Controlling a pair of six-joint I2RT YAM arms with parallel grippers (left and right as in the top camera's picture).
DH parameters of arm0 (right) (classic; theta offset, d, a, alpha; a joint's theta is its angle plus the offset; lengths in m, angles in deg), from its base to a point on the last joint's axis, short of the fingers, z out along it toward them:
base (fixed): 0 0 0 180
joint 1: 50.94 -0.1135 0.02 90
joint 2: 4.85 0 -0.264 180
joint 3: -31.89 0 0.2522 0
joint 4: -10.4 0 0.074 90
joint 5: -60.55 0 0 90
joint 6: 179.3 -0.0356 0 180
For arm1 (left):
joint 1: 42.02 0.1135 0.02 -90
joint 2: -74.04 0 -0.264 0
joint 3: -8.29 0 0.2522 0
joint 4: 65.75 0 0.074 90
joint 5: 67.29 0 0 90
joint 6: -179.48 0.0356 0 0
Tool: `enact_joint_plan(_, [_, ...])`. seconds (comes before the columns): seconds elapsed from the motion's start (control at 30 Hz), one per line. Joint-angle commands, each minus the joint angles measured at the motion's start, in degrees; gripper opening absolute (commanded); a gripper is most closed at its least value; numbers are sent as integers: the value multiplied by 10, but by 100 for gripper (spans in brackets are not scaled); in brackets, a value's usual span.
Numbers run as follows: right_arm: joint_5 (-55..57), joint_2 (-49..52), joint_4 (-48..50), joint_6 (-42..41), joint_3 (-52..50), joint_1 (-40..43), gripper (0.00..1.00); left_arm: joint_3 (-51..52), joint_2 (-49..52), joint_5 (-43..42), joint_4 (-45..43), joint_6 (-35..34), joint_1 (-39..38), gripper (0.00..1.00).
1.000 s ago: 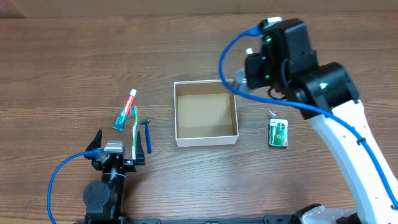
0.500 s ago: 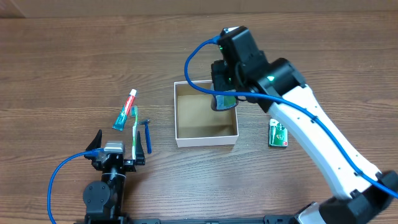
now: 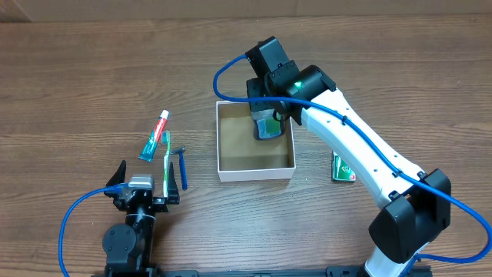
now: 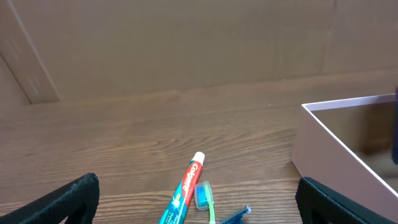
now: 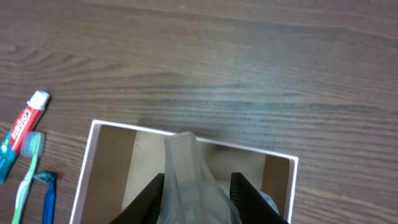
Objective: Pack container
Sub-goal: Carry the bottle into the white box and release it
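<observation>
The box sits at the middle of the table, open side up, brown floor showing. The right arm reaches in from its base at 5 o'clock, forearm stretched long toward 11, wrist bent down over the box's 1 o'clock corner. The right gripper points down at a slant inside the rim there, jaws closed around a clear pack. In the wrist view the pack stands upright between the two black fingers, its top edge poking out above them. From overhead something green and blue shows through the plastic; whether the pack touches the box floor, I cannot tell.

Over at 7 o'clock the left arm is folded low by the table edge. The left gripper aims toward 12, jaws spread wide with nothing between them.

At 9 o'clock of the box lie a tube, a toothbrush touching it, and a blue razor just beside the brush. At 4 o'clock of the box, partly under the right forearm, a green packet lies flat.
</observation>
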Motion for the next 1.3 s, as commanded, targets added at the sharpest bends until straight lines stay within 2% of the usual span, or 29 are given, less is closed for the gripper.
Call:
enact_joint_plan(0.0, [41, -11, 7, -5, 14, -2, 27, 2, -4, 3, 1, 11, 1, 100])
enact_joint_plan(0.13, [79, -11, 10, -5, -7, -2, 27, 2, -4, 3, 1, 11, 1, 100])
enact_joint_plan(0.4, [80, -11, 27, -5, -32, -2, 28, 2, -4, 3, 1, 11, 1, 100])
enact_joint_plan(0.47, [80, -11, 27, -5, -39, -2, 35, 2, -4, 3, 1, 11, 1, 100])
enact_joint_plan(0.67, [69, -11, 18, -5, -41, -2, 42, 2, -4, 3, 1, 11, 1, 100])
enact_joint_plan(0.9, [68, -11, 6, -5, -41, -2, 63, 2, -4, 3, 1, 11, 1, 100])
enact_joint_plan(1.0, [68, -16, 0, -5, -39, -2, 69, 2, -4, 3, 1, 11, 1, 100])
enact_joint_plan(1.17, [110, -69, -71, -31, -31, 12, 72, 2, -4, 3, 1, 11, 1, 100])
enact_joint_plan(1.23, [122, -103, -107, -41, -31, 28, 74, 2, -4, 3, 1, 11, 1, 100])
enact_joint_plan(1.27, [121, -127, -137, -52, -31, 42, 79, 2, -4, 3, 1, 11, 1, 100])
